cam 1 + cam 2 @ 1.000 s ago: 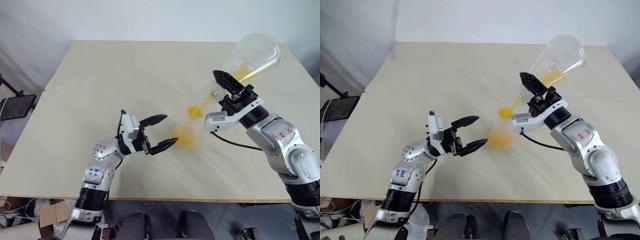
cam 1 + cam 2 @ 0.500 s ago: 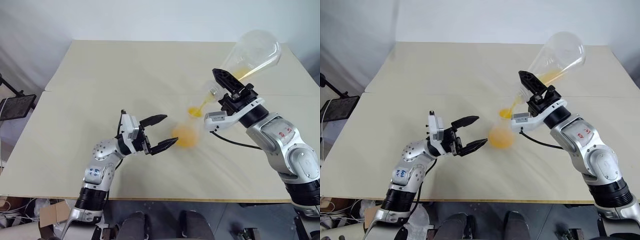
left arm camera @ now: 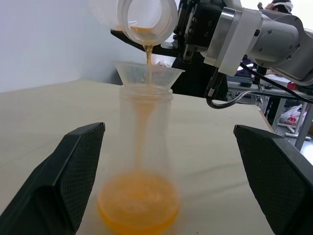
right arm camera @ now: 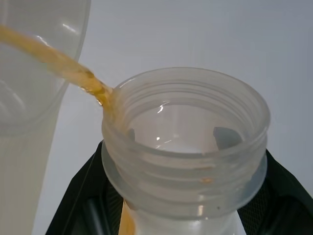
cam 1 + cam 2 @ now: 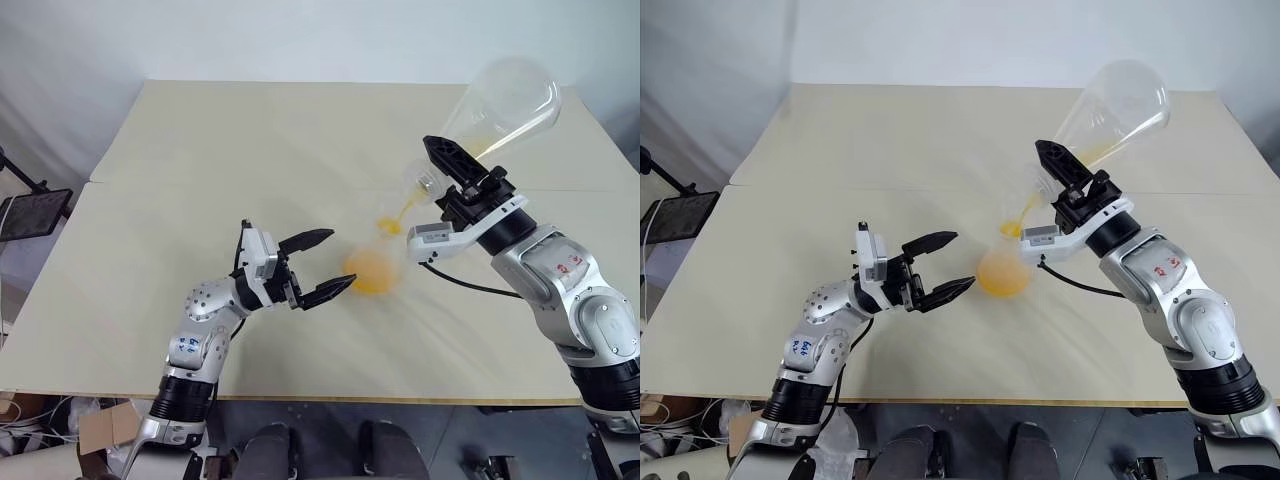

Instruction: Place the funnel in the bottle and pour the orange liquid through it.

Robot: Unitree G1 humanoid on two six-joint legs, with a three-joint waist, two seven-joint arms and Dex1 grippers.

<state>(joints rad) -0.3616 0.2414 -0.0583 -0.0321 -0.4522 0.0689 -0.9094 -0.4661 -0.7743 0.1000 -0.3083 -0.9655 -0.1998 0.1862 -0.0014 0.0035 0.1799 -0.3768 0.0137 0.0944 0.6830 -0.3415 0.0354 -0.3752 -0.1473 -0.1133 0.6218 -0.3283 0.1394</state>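
Bottle stands upright on the surface, funnel seated in its neck. Left pincer is wide open, empty, its jaws either side of the bottle without touching. Right pincer is clamped on the flask neck, tilted mouth-down just above the funnel. Orange liquid streams through it. Flask mouth over funnel is the key relation.
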